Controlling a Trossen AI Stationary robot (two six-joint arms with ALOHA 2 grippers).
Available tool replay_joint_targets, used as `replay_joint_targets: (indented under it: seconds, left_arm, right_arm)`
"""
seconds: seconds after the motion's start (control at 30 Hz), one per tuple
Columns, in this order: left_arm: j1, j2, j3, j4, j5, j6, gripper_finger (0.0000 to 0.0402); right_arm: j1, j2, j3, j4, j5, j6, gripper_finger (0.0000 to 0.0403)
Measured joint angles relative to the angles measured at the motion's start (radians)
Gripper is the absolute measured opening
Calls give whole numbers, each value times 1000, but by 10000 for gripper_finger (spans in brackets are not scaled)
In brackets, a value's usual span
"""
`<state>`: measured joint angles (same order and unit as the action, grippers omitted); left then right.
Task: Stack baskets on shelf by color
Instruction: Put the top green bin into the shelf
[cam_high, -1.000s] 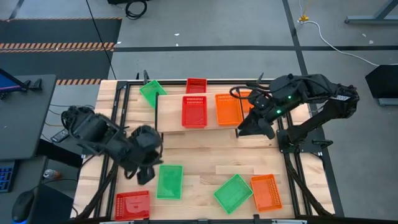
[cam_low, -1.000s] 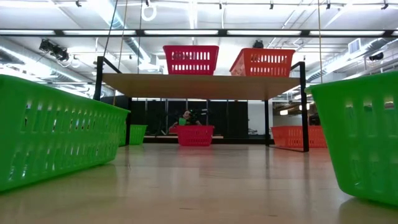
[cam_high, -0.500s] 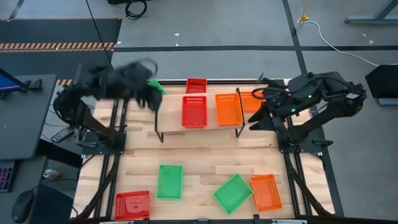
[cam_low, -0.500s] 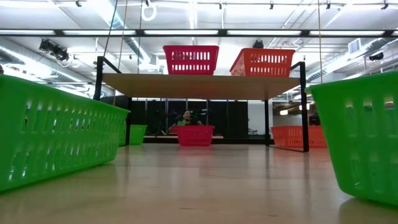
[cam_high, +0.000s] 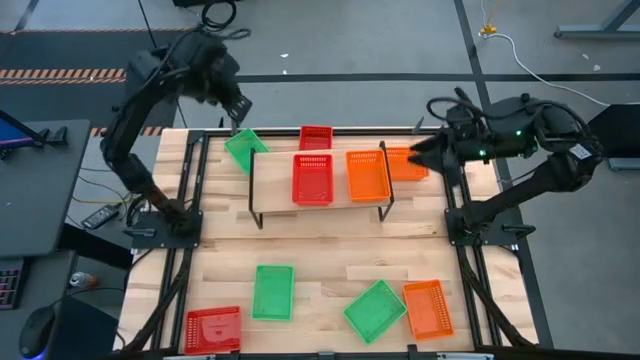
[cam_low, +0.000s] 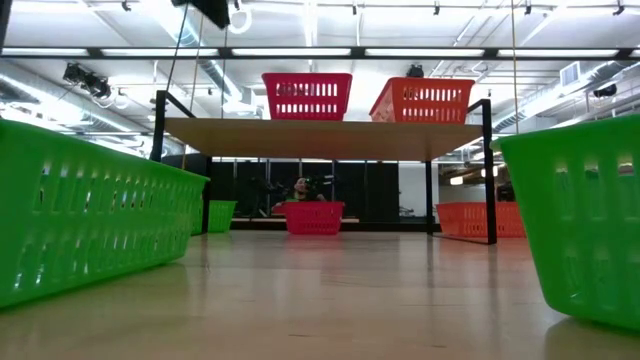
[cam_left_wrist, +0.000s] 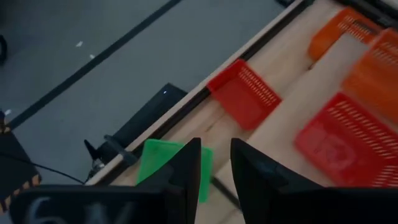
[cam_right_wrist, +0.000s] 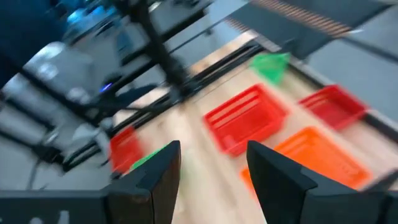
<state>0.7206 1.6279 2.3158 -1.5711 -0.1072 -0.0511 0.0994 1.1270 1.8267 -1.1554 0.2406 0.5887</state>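
**Lining up on the far baskets**

Hovering high over the table's far-left corner, the left gripper (cam_high: 238, 108) hangs above the green basket (cam_high: 245, 149) that lies tilted just behind the shelf (cam_high: 270, 185), at about 11 o'clock from the table's centre. Its fingers (cam_left_wrist: 186, 171) stand a little apart with nothing between them, and the green basket shows directly beyond their tips in the left wrist view.

Over at about 2 o'clock, the right gripper (cam_high: 412, 160) hangs with its jaws partly open and empty, just beside the orange basket (cam_high: 405, 163) on the table behind the shelf's right end.

On the shelf sit a red basket (cam_high: 311, 179) in the middle and an orange shelf basket (cam_high: 367, 174) to its right; the left third of the plank is bare. A second red one (cam_high: 315, 137) lies behind the shelf at 12 o'clock. Nearer the front, well apart from both arms, lie a green front basket (cam_high: 273, 292) at 7 o'clock, a red corner basket (cam_high: 213, 329) further toward the corner, and a tilted green one (cam_high: 375, 310) touching an orange front basket (cam_high: 428, 308) at 5 o'clock.

The step in hand looks like a reach for the far baskets. To do it well:

- Left arm: turn the wrist to match the green basket's skew, come straight down on one long wall and pinch the rim, so the tray does not swing.
- Lift clear of the shelf's black leg before carrying it to the bare left third.
- Right arm: take the orange basket by its outer wall, then lower it squarely into the orange one on the shelf so the two nest.
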Motion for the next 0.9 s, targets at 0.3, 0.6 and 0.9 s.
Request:
replay_joint_targets:
  seconds: [0.3,0.6,0.9]
  left_arm:
    - [290,104,0,0,264,145,94]
    - [432,193,1,0,279,202,94]
    - [450,273,0,0,222,247,94]
  right_arm:
    - [-133,5,0,0,46,31,190]
    - [-233,12,0,-21,20,-38,190]
    - [-306,12,0,-21,-63,-84,190]
